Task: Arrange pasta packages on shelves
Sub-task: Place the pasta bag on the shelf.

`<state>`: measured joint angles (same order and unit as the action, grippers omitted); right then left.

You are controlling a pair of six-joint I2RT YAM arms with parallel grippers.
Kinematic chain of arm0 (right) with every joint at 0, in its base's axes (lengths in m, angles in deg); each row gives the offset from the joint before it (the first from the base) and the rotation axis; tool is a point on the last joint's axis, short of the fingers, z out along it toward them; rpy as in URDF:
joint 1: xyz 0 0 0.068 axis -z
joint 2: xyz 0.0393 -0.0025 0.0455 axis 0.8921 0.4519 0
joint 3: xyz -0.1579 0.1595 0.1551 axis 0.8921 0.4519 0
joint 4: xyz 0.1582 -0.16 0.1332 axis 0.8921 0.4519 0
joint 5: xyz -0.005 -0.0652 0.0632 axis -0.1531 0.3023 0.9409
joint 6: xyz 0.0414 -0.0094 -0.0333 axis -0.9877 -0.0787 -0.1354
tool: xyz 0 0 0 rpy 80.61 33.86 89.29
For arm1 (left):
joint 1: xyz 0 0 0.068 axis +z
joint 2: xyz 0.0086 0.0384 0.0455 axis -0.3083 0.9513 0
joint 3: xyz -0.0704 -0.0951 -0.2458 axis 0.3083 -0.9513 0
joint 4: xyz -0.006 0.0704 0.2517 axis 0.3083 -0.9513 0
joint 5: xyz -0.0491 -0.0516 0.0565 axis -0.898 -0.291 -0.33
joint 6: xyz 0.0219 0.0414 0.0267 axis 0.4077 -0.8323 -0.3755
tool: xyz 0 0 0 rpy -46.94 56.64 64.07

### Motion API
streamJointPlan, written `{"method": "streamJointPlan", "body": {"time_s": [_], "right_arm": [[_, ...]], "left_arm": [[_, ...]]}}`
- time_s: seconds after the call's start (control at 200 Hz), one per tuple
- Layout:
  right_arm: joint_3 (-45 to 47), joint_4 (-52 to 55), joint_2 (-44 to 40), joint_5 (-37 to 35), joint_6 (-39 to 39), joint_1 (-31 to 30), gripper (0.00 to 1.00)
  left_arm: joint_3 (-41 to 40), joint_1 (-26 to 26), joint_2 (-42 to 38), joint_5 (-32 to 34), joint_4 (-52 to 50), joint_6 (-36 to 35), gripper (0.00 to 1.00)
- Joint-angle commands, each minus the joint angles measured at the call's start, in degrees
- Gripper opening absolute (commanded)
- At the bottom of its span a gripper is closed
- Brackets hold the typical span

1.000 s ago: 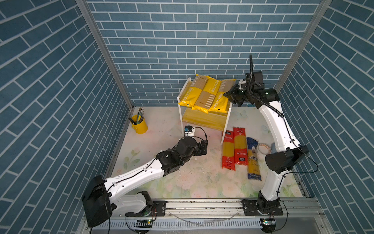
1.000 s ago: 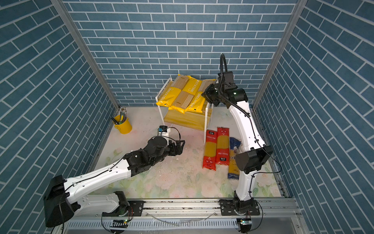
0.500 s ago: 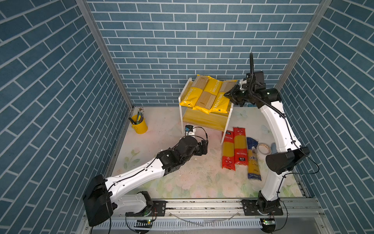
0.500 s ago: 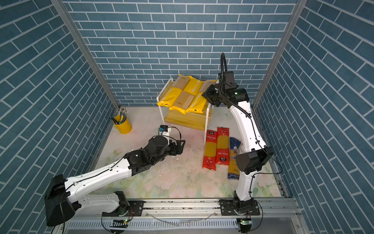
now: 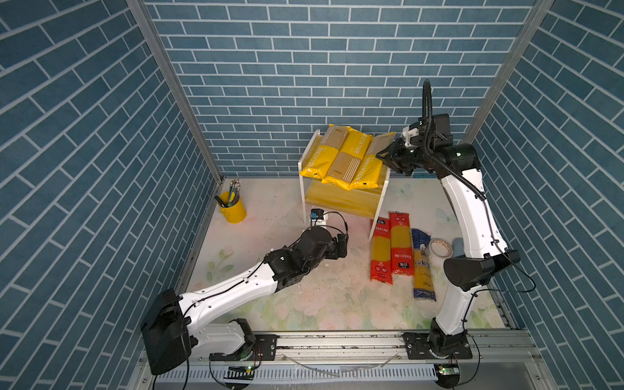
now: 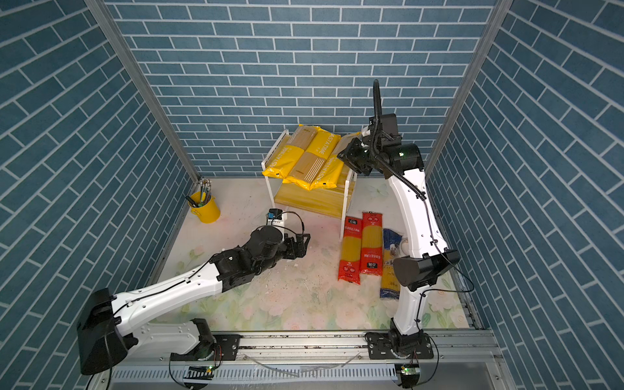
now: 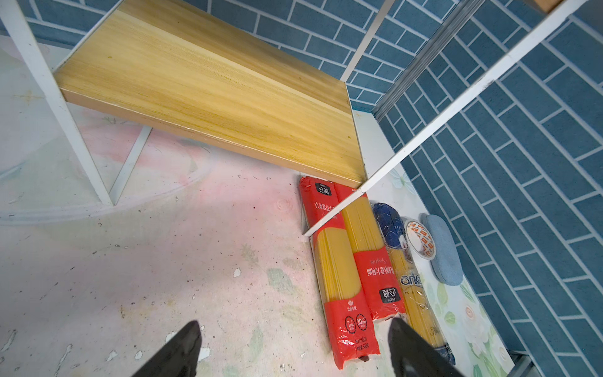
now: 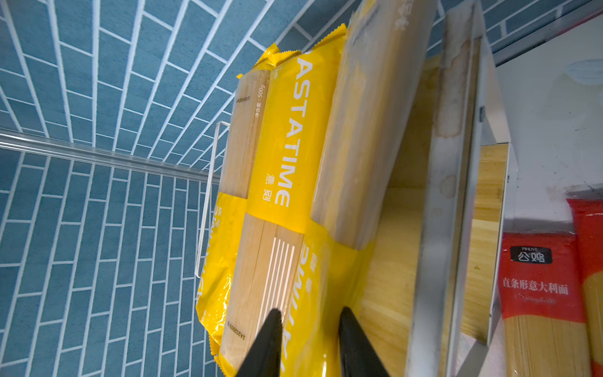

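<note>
Three yellow-and-tan PASTATIME pasta packages point(image 5: 347, 158) lie side by side, slanted, on the top board of the shelves point(image 5: 341, 201). My right gripper point(image 5: 381, 157) is at the right edge of the rightmost one point(image 8: 326, 293). Its jaws point(image 8: 308, 342) stand a little apart over that bag's yellow end, open. Two red-ended bags point(image 5: 381, 250) point(image 5: 400, 244) and a blue-ended bag point(image 5: 422, 263) lie on the table right of the shelves. My left gripper point(image 5: 344, 244) hovers well above the table, open and holding nothing point(image 7: 293, 346), with the nearer red bag point(image 7: 339, 271) just ahead. The lower board point(image 7: 212, 88) is bare.
A yellow pencil cup point(image 5: 233, 209) stands at the back left by the wall. A tape roll point(image 5: 440, 248) and a grey-blue pad point(image 7: 442, 249) lie right of the blue-ended bag.
The right gripper's jaws have parted a little at the rightmost yellow bag, which stays on the top board. The left arm has not moved.
</note>
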<state>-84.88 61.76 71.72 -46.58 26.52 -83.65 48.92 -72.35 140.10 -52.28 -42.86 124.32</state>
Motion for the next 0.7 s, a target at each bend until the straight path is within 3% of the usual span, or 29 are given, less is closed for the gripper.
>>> {"method": "streamJointPlan", "body": {"time_s": [0.0,0.16,0.69], "right_arm": [[-0.9,1.4,-3.8,1.6,3.3,-0.3,0.33],[2.7,0.7,-6.0,2.2,4.2,-0.2,0.36],[9.8,-3.3,-7.7,3.6,3.9,-0.2,0.34]], "left_arm": [[1.4,-0.1,0.6,0.6,-0.4,-0.8,0.9],[1.4,-0.2,1.1,0.4,-0.1,-0.7,0.9],[0.7,-0.3,1.9,-0.4,1.2,-0.4,0.9]]}}
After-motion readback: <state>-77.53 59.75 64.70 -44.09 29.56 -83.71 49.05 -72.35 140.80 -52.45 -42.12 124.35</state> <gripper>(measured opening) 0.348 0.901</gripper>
